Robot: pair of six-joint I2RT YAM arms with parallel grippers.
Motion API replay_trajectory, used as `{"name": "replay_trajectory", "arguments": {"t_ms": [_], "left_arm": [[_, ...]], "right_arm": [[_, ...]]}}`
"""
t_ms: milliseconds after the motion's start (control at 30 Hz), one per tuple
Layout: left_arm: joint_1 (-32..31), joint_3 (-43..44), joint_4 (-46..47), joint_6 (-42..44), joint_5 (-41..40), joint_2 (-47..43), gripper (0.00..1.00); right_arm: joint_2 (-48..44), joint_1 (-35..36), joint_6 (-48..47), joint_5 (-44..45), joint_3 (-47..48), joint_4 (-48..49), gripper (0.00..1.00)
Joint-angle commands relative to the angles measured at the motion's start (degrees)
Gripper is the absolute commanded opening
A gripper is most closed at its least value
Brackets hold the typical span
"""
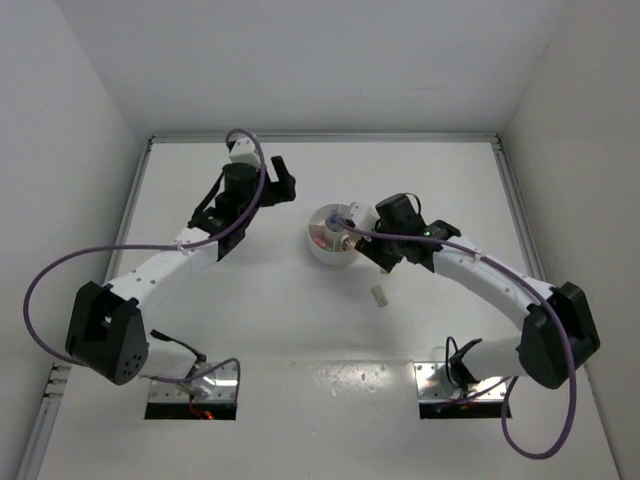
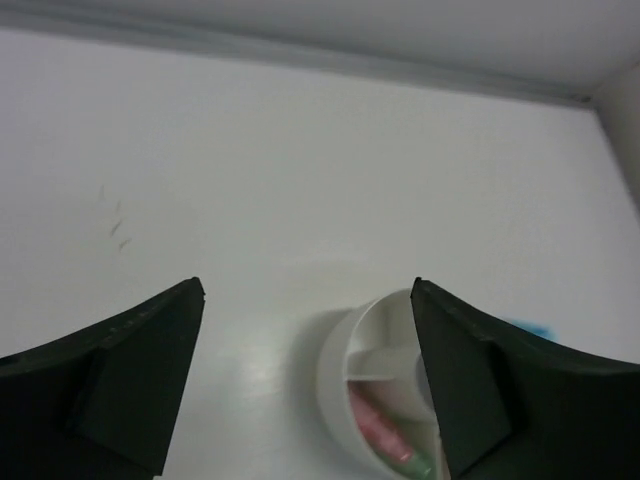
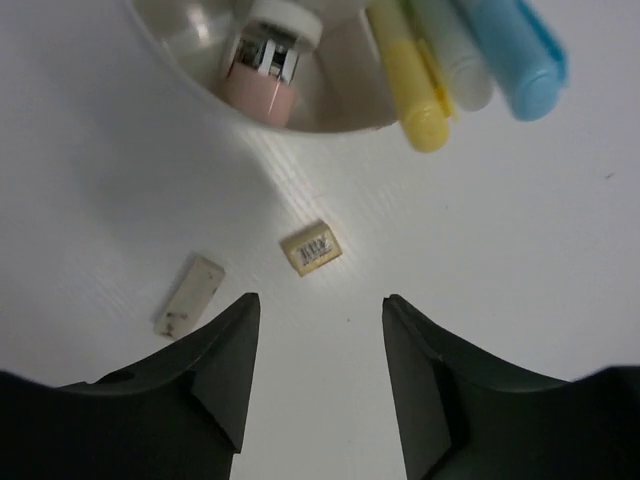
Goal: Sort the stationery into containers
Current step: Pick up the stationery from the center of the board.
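Stationery gathers in and around the round white organiser (image 1: 322, 243), a smooth plastic tub standing mid-table, a little right of centre. Left of it and farther back, the left gripper (image 2: 305, 290) hangs over the matte white table (image 1: 250, 320), its dark wedge-shaped fingers (image 2: 120, 390) spread wide with nothing between them. This wrist view looks in across the organiser's thin dividing walls, where one compartment holds something pink (image 2: 378, 425) with a bit of green (image 2: 420, 462) beside it, both too blurred to name. Only the right wrist view gives the fine detail. A stubby pink cylinder (image 3: 268, 70) with a white top stands in a glossy rounded well. Beside it a yellow marker (image 3: 410, 80), a pale green marker (image 3: 455, 55) and a light blue marker (image 3: 515, 45), all smooth and round-ended, poke past the rim side by side; which compartment holds them I cannot tell. On the table just outside the rim lie a tan block (image 3: 311, 248) with a printed barcode label and, farther out, a flat grey block (image 3: 189, 294), not touching. Overhead, both of them show as pale specks. The right gripper (image 3: 320, 305) hovers above them, fingers apart and empty.
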Motion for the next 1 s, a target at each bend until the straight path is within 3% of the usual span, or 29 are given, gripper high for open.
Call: {"name": "replay_trajectory", "arguments": {"t_ms": [0, 267, 367, 700, 967], "left_arm": [[1.99, -0.67, -12.46, -4.84, -0.81, -4.65, 0.93], [7.62, -5.41, -17.24, 1.39, 3.07, -17.05, 1.0], [7.62, -6.91, -17.24, 2.54, 3.66, -18.39, 1.0], [7.62, -6.91, -17.24, 2.54, 6.49, -22.25, 1.0], [7.62, -7.44, -17.24, 2.54, 7.02, -23.31, 1.0]], "right_arm": [[1.09, -0.49, -3.21, 0.6, -0.14, -4.74, 0.55], [-4.17, -2.77, -27.18, -2.03, -15.08, 7.55, 0.63], [-2.52, -3.3, -30.64, -4.68, -16.85, 9.41, 0.63], [14.6, -6.82, -26.44, -8.89, -1.39, 4.23, 0.63], [20.08, -8.58, -26.43, -13.37, 5.04, -2.89, 0.63]]}}
